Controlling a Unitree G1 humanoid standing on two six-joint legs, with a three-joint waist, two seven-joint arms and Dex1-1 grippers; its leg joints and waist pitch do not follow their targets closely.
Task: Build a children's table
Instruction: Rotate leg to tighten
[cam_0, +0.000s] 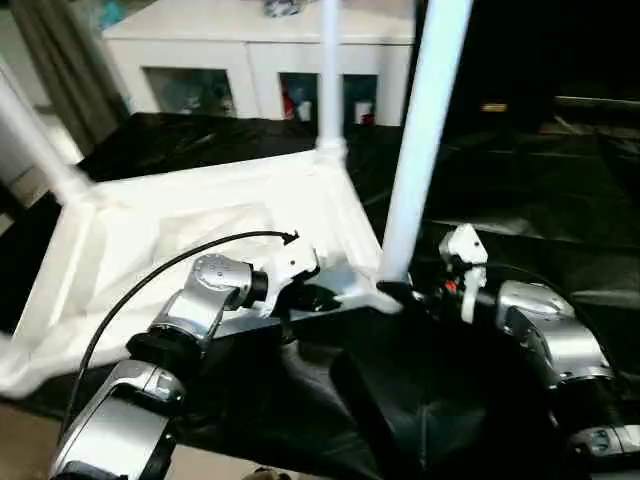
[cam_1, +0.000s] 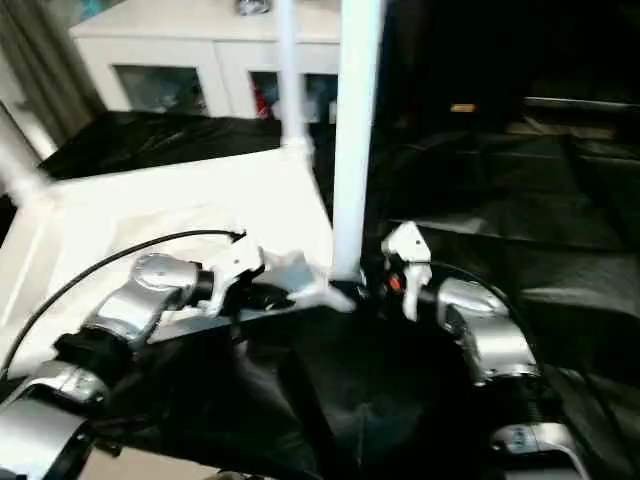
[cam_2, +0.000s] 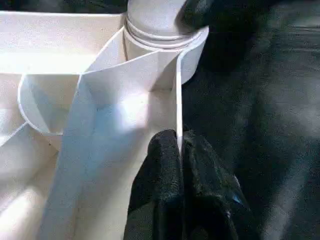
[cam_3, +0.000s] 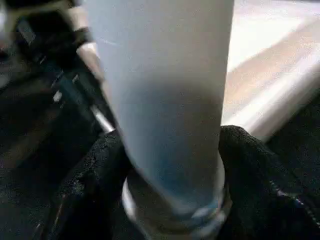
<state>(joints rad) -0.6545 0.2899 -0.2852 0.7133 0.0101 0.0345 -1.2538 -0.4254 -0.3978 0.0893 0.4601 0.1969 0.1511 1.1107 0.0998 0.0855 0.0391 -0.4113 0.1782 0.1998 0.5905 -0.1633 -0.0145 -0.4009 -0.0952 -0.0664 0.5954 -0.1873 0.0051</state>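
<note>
Right wrist view: leg (cam_3: 165, 115) stands between right gripper (cam_3: 167, 165) fingers (upright).

place: home-like room | evidence: white glass-fronted cabinet (cam_0: 262, 62), grey curtain (cam_0: 60, 60)

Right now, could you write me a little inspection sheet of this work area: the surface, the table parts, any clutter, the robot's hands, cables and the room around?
Surface: black crumpled sheet covering the work area.
Job's things: white tabletop lying underside up, ribs showing; near leg standing in its corner socket; far leg upright at the far corner; a third leg leaning out at the left corner.
Clutter: nothing seen.
Grippers: left gripper shut on the tabletop's thin rim wall beside the socket; right gripper with a finger either side of the near leg's base.
Cables: black cable arching over the left forearm.
Surroundings: white cabinet with glass fronts behind; curtain at left.
</note>
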